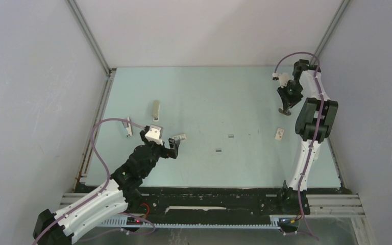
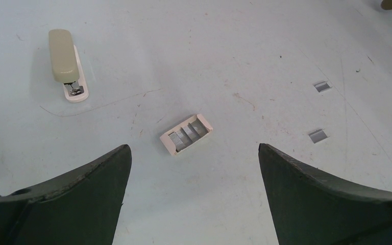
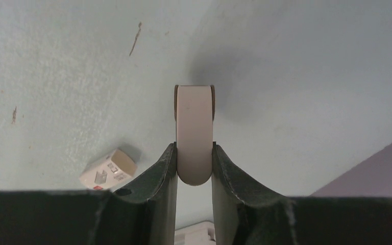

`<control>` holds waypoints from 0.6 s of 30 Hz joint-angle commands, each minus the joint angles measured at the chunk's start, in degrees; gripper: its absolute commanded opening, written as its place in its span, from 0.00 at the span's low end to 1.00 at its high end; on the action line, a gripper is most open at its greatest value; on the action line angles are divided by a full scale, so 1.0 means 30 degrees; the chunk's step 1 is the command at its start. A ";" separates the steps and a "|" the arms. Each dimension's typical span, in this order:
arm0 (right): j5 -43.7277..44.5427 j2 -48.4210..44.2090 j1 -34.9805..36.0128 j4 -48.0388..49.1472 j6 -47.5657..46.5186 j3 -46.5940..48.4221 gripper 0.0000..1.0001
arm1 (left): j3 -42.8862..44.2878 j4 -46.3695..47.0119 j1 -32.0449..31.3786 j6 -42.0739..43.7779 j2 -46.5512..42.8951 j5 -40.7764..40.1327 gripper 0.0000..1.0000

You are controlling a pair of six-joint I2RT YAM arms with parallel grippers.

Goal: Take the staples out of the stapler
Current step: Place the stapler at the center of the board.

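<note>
My right gripper [image 3: 194,145] is shut on the stapler [image 3: 194,117], a white oblong with rounded ends that sticks out past the fingertips. It is held above the table at the far right [image 1: 285,104]. Two loose strips of staples [image 2: 318,135] [image 2: 322,87] lie on the table, mid-table in the top view [image 1: 218,150] [image 1: 230,136]. A small open white tray [image 2: 169,146] holds more grey staple strips. My left gripper [image 2: 194,148] stands wide open just short of that tray [image 1: 180,137], with nothing between its fingers.
A beige-topped bar on a white base [image 2: 64,58] lies left of the tray [image 1: 155,109]. Another slim bar [image 1: 128,126] lies near the left wall. A small printed white box [image 3: 108,169] rests below the right gripper [image 1: 279,133]. Grey walls enclose three sides.
</note>
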 commanded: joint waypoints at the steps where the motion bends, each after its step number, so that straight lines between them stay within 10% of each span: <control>1: -0.0633 0.0113 0.0086 0.1251 0.0872 0.0305 0.00 | 0.0790 0.0607 0.0131 0.0204 -0.0023 -0.0406 1.00; 18: -0.0975 -0.1610 0.0035 0.4207 0.1276 -0.3817 0.24 | 0.1103 0.0352 0.0128 0.0057 -0.0342 -0.0486 1.00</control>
